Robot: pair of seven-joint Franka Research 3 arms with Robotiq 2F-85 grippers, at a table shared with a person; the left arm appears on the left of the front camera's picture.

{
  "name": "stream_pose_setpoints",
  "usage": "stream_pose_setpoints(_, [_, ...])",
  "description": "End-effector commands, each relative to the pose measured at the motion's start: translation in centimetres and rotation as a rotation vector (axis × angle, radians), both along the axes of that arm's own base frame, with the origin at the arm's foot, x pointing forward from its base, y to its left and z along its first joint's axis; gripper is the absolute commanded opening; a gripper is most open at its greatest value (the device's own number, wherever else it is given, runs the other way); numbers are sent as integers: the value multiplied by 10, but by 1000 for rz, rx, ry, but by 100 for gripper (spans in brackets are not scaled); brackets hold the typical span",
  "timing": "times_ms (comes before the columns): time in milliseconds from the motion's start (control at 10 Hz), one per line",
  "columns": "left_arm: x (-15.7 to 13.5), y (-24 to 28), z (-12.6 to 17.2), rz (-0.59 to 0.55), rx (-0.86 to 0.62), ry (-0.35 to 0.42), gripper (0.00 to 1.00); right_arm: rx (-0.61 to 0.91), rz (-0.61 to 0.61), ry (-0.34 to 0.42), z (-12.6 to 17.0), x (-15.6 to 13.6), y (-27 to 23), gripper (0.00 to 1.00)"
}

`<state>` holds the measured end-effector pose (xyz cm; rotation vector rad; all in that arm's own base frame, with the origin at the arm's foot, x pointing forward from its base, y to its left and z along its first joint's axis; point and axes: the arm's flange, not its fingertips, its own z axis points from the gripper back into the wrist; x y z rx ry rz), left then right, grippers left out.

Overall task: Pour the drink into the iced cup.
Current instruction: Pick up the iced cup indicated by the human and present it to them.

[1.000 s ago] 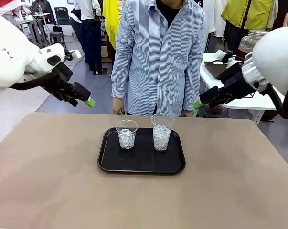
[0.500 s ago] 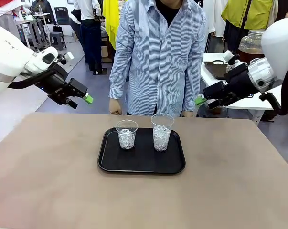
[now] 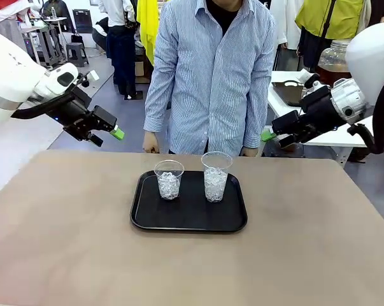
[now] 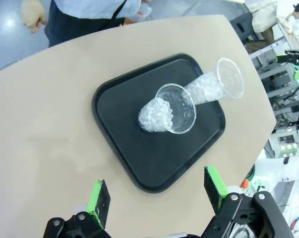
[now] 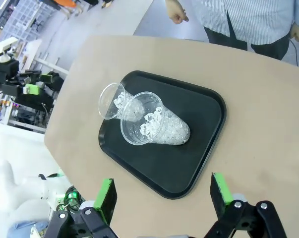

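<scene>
On my worktop (image 3: 64, 242) the black tray (image 3: 188, 213) sits mid-table, carrying a shorter cup (image 3: 169, 180) and a taller cup (image 3: 216, 176), both full of ice. My left hand (image 3: 109, 136) and right hand (image 3: 273, 138) hang raised either side, spread open, empty. Beyond, a person (image 3: 211, 76) stands; the drink sits in a jar (image 3: 336, 56) far right.

Front view: the person (image 3: 211, 76) is cut off at the top edge above the collar, and the table (image 3: 64, 242) hides the legs. The left arm (image 3: 13, 76) runs off the left edge, the right arm (image 3: 376, 64) off the right. A jar (image 3: 336, 56) stands partly hidden behind the right arm. Left wrist view: the shorter cup (image 4: 167, 109) covers the base of the taller cup (image 4: 218, 84).
</scene>
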<state>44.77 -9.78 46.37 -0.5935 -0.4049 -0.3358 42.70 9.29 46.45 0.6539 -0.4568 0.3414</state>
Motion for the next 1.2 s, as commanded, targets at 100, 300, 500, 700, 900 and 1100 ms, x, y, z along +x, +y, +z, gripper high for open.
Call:
stream_pose_setpoints(100, [15, 28, -1, -17, -191, 95, 100, 201, -74, 95, 1, 7, -23, 100])
stream_pose_setpoints(300, [31, 55, -14, -37, -372, 196, 100, 339, -146, 189, -9, 10, -45, 100])
stream_pose_setpoints(500, [38, 70, -31, -53, -476, 270, 100, 439, -144, 248, -28, 15, -57, 100])
stream_pose_setpoints(700, [51, 78, -54, -64, -595, 370, 100, 588, -171, 338, -52, 21, -67, 100])
stream_pose_setpoints(900, [63, 75, -69, -86, -635, 429, 100, 709, -180, 439, -74, 32, -74, 100])
stream_pose_setpoints(1100, [72, 72, -74, -101, -669, 454, 100, 757, -181, 480, -81, 42, -77, 100])
